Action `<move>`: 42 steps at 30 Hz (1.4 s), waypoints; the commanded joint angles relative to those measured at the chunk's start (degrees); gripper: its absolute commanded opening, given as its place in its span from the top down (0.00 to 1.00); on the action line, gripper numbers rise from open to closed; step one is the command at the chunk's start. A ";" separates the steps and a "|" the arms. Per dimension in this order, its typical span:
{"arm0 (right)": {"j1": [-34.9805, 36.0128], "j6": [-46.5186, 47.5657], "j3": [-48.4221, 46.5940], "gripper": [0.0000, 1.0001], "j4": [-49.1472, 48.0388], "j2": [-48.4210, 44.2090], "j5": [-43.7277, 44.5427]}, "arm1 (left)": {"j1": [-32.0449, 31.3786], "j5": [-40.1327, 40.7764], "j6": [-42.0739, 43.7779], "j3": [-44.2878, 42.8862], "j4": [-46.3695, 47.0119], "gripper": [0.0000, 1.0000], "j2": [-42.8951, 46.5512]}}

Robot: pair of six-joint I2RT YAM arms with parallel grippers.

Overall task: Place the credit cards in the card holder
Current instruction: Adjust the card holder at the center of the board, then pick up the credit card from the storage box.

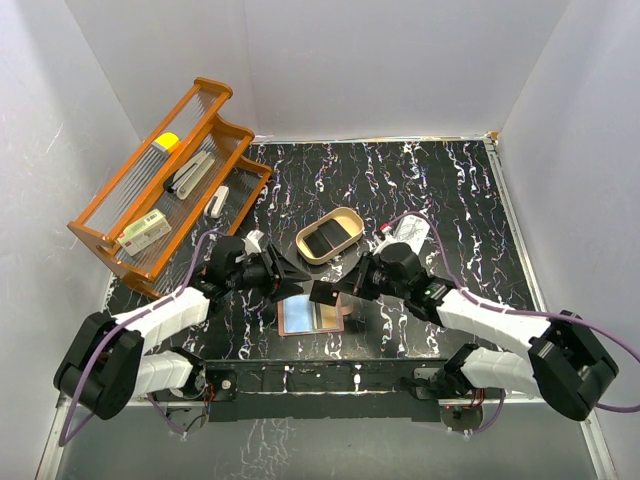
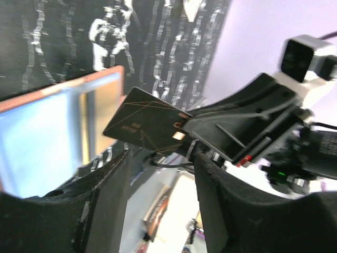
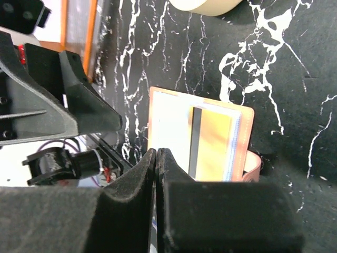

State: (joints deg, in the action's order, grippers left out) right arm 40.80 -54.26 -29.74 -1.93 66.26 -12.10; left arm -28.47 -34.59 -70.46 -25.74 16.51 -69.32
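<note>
The card holder (image 1: pixel 282 317) lies open on the black marbled table between the two arms. Its pockets show a pale blue card (image 2: pixel 37 142) and an orange card (image 3: pixel 213 142) with a dark stripe. Just above the holder's far edge, my right gripper (image 1: pixel 326 293) is shut on a dark credit card (image 2: pixel 145 124) with thin gold lines, pinched at one end. My left gripper (image 2: pixel 160 158) faces it from the left, open with nothing between its fingers, and the dark card hangs just past its tips. In the right wrist view the right gripper (image 3: pixel 158 153) shows its jaws pressed together over the holder (image 3: pixel 246 142).
A tan oval tray (image 1: pixel 305 246) with dark contents sits behind the grippers. An orange wire rack (image 1: pixel 160 190) with small items stands at the back left. A white object (image 1: pixel 412 236) lies behind the right arm. White walls close in the table.
</note>
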 commanded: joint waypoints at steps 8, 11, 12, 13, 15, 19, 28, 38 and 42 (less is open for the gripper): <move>0.68 -14.73 4.45 1.00 -16.93 -9.19 8.37 | -0.27 -1.13 -16.11 5.94 20.02 0.43 4.66; 1.06 -15.65 4.99 1.00 -18.60 -9.60 8.72 | -0.40 -0.89 -16.06 5.58 19.75 0.42 4.65; 1.15 -16.10 5.03 1.00 -18.92 -9.56 8.65 | -0.43 -0.85 -16.22 5.57 20.06 0.41 4.51; 1.32 -16.52 5.29 1.00 -19.42 -9.58 8.69 | -0.49 -0.83 -16.55 5.60 20.28 0.41 4.50; 1.66 -16.99 5.64 1.00 -20.86 -9.46 8.10 | -0.53 -0.69 -17.48 6.05 22.16 0.42 4.36; 2.23 -16.49 5.47 1.00 -22.15 -7.85 4.40 | -0.51 -0.19 -18.75 6.66 25.99 0.59 4.54; 2.34 -5.60 6.85 0.76 -18.06 -9.82 -5.68 | -0.44 -1.46 -14.01 7.36 26.12 1.00 6.26; 1.65 4.68 -1.17 0.52 -1.04 -13.52 -13.58 | -0.45 -19.50 -3.61 7.11 26.94 1.00 2.29; 1.63 4.29 -2.17 0.49 -3.10 -11.01 -17.88 | -0.40 -21.04 -0.47 7.20 22.65 1.00 4.39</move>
State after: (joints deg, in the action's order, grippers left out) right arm 42.63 -51.66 -28.64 -3.40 53.89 -24.14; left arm -28.84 -50.35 -75.40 -18.61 40.36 -67.66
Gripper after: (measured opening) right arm 0.507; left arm 0.009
